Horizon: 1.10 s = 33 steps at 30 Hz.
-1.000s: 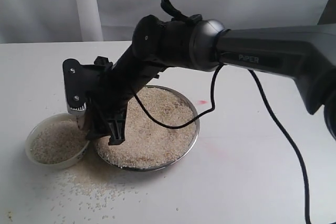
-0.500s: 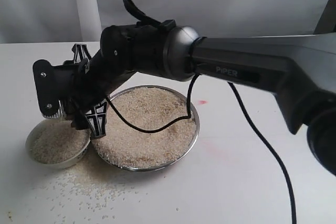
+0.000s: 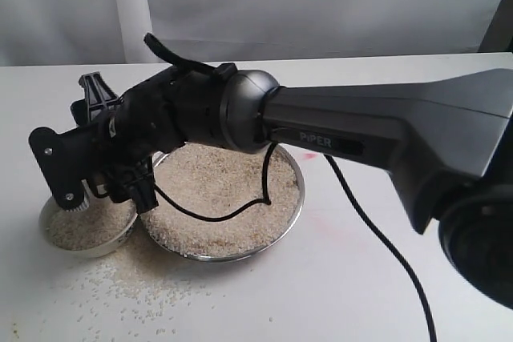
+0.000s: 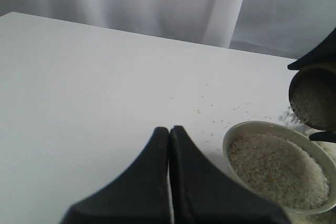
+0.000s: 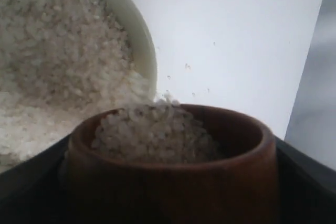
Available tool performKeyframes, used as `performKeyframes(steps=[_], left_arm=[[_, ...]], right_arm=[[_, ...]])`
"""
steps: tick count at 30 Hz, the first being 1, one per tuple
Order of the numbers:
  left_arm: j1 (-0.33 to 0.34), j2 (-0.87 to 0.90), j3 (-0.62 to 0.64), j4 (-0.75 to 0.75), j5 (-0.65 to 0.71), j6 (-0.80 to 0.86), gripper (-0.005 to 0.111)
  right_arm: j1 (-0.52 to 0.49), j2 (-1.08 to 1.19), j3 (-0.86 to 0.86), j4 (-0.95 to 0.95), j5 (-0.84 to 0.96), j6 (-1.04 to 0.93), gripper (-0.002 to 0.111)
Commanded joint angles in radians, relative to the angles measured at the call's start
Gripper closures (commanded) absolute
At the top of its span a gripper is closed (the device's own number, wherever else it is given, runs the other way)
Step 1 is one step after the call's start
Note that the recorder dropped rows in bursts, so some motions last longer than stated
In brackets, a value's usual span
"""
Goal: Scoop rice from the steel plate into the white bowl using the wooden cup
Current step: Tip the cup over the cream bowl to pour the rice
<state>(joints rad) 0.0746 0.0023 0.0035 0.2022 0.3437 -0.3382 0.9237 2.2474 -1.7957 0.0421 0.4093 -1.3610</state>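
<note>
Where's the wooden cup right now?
The cup is in the right hand, tipped over the bowl just left of the plate in the exterior view.

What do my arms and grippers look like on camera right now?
The right arm is dark grey with a rounded silver-grey joint, pale PIPER lettering and a thin black cable trailing off it. The left gripper has smooth black wedge-shaped fingers.

The rice (image 3: pixel 232 198) is off-white to beige; the steel plate (image 3: pixel 232 257) shiny silver; the white bowl (image 4: pixel 252 126) cream along its rim; the wooden cup (image 5: pixel 173 182) glossy reddish-brown; the arm (image 3: pixel 385 130) black and dark grey with pale lettering; the table (image 3: pixel 361 294) white, flecked with pale grains.
</note>
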Motion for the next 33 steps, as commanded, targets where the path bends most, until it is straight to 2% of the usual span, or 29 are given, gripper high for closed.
performKeyframes(steps=[1, 17, 33], left_arm=[[-0.005, -0.002, -0.004, -0.006, -0.006, -0.001, 0.107], [-0.005, -0.002, -0.004, -0.006, -0.006, -0.001, 0.107], [-0.005, -0.002, -0.004, -0.006, -0.006, -0.001, 0.107]], right_arm=[[0.020, -0.007, -0.009, -0.110, -0.040, 0.005, 0.108], [0.045, 0.001, -0.009, -0.433, -0.054, 0.089, 0.108], [0.078, 0.052, -0.009, -0.549, -0.050, 0.091, 0.108]])
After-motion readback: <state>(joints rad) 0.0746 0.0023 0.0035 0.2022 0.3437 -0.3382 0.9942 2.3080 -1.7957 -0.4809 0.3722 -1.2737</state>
